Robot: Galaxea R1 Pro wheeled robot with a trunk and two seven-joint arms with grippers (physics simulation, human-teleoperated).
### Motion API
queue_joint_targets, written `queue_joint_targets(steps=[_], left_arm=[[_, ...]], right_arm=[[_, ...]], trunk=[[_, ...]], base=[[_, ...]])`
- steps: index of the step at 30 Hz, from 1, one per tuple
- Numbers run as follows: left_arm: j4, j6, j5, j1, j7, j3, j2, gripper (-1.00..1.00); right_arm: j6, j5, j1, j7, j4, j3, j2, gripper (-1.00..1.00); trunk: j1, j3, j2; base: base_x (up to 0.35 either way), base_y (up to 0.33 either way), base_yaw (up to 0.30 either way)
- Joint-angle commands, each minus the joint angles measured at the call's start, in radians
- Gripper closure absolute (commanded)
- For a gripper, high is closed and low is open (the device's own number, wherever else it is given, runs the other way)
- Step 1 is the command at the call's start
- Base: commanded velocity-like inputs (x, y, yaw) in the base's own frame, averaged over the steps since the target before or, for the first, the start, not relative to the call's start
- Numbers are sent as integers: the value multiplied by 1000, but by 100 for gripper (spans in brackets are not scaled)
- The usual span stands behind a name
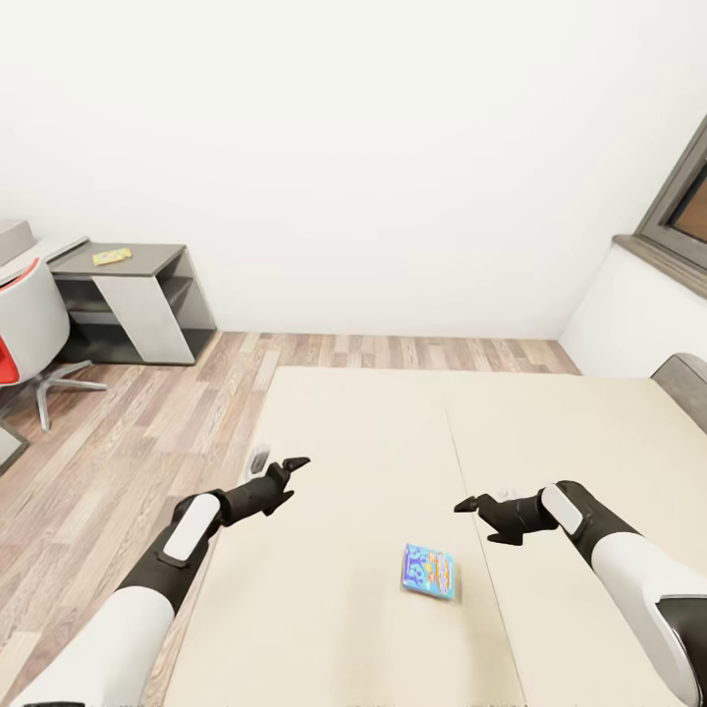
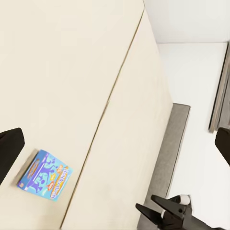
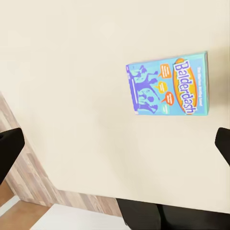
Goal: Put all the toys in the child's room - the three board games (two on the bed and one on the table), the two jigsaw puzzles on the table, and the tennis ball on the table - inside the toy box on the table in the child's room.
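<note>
blue game (image 3: pixel 167 85) (title legible from right wrist) on bed (image 1: pixel 353 442); both grippers spread.

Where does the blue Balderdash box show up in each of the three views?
Head view: Balderdash box lies flat on the bed, low in the picture, between the two grippers and nearer the robot.
Left wrist view: the box is at lower left, just left of the mattress seam.
Right wrist view: the box is at upper right, title readable.
Shared landmark: the plain beige mattress it rests on.
</note>
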Motion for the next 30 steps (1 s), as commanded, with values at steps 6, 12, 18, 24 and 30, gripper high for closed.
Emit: queue_joint_targets(steps=[6, 12, 18, 24, 30], left_arm=[[1, 8, 3, -4, -4, 2, -3, -100], [1, 8, 3, -4, -4, 2, -3, -100], [1, 9, 3, -4, -4, 2, -3, -100], [1, 9, -1, -5, -4, 1, -3, -100], [1, 9, -3, -5, -4, 1, -3, -100]], right_arm=[[0, 4, -1, 10, -3, 8, -4, -100], [0, 4, -1, 10, -4, 8, -6, -100], [0, 3, -2, 10, -4, 8, -4, -100], [1, 3, -2, 10, -4, 8, 2, -100], [1, 3, -2, 10, -4, 8, 0, -100]], trunk=[[0, -12, -2], [0, -21, -2], [0, -31, -2], [0, -41, -2], [0, -51, -2]], base=[[0, 0, 0], [0, 0, 0], [0, 0, 0], [0, 0, 0], [0, 0, 0]])
